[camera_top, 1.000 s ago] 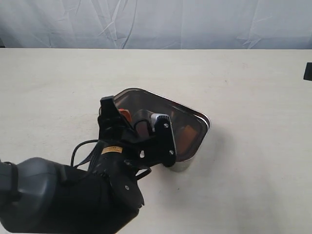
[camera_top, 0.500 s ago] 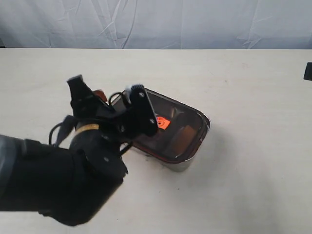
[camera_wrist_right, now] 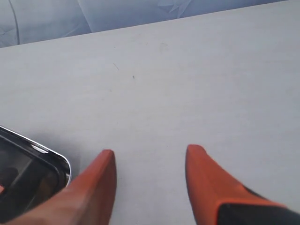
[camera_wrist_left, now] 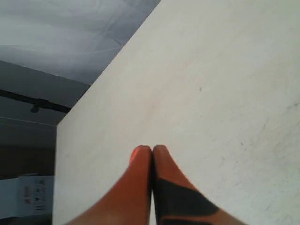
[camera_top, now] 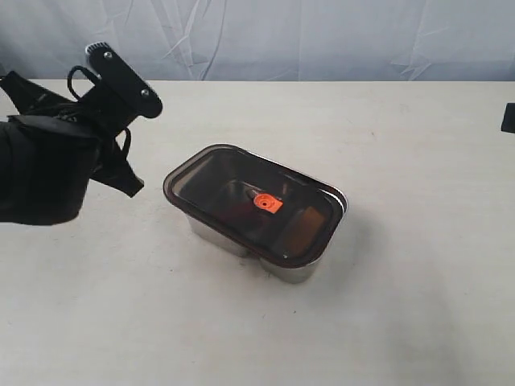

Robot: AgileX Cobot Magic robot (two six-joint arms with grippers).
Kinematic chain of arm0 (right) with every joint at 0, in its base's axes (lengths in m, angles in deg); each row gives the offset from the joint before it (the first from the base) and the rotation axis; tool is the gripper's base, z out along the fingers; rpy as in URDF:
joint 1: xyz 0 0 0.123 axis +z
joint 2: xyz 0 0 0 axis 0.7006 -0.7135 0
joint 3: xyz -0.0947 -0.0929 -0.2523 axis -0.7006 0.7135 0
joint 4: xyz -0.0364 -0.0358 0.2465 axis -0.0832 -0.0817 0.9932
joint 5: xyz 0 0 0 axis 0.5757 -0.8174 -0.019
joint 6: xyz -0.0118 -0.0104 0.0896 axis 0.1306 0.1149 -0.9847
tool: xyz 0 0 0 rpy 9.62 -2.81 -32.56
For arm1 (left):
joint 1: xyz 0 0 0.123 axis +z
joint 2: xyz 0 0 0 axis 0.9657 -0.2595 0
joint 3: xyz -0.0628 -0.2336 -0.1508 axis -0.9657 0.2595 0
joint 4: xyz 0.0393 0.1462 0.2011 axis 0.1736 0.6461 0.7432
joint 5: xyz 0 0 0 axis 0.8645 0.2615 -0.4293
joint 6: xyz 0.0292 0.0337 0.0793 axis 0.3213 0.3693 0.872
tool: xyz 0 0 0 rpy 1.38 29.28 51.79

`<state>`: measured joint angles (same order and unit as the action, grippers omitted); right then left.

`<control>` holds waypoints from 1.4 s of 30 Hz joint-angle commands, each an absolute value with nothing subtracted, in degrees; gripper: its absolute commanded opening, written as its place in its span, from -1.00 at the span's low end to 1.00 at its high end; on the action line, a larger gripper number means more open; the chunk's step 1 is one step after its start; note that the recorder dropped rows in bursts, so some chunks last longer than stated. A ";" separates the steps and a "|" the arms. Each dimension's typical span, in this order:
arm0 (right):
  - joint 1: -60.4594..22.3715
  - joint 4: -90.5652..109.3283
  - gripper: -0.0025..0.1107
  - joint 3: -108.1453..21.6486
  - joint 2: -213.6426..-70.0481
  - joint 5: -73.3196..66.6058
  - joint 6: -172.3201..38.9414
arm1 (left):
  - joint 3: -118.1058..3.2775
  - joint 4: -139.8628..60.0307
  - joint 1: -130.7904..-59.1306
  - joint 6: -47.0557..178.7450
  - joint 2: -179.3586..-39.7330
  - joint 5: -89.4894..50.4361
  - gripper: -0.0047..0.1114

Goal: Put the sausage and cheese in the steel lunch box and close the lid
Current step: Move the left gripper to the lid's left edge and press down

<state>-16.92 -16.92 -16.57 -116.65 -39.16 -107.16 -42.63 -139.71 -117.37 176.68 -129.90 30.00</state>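
The steel lunch box [camera_top: 310,272] stands mid-table with the dark translucent lid [camera_top: 217,181] lying over it, orange valve tab [camera_top: 266,203] on top. Through the lid an amber shape, probably the cheese [camera_top: 300,228], shows dimly in the right compartment. I cannot make out the sausage under the lid. My left arm [camera_top: 56,161] hangs to the far left of the box, well apart from it. Its gripper [camera_wrist_left: 152,149] is shut on nothing above bare table. My right gripper [camera_wrist_right: 150,154] is open and empty high up, well to the right of the lunch box [camera_wrist_right: 56,158].
The pale table [camera_top: 418,305] spreads around the box, with a wrinkled white backdrop [camera_top: 322,36] behind its far edge. A small dark object [camera_top: 508,117] sits at the right border of the exterior view.
My left arm has lifted off the lid and swung back to the far left. The lid still lies flat over the box.
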 commanded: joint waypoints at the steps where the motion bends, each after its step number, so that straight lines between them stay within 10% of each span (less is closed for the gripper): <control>1: -17.16 -17.01 -0.14 -16.34 -116.32 -38.98 -106.99 | -43.66 -139.86 -110.55 172.64 -129.34 16.96 -0.92; 17: -17.16 -17.49 -0.14 -16.34 -116.69 -40.68 -106.89 | -46.70 -139.86 -80.69 141.92 -130.67 -36.95 -0.92; 20: -17.16 -17.38 -0.14 -16.34 -116.66 -40.68 -106.89 | -46.70 -115.08 -76.82 128.82 -133.91 -45.84 -0.92; 42: -17.16 -16.88 -0.14 -16.34 -116.66 -40.32 -106.77 | -54.99 -59.88 -92.03 66.02 -138.43 -54.81 -0.92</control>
<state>-16.92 -16.81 -16.57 -116.75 -40.77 -107.04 -52.18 -67.86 -89.90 73.85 -138.15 -55.57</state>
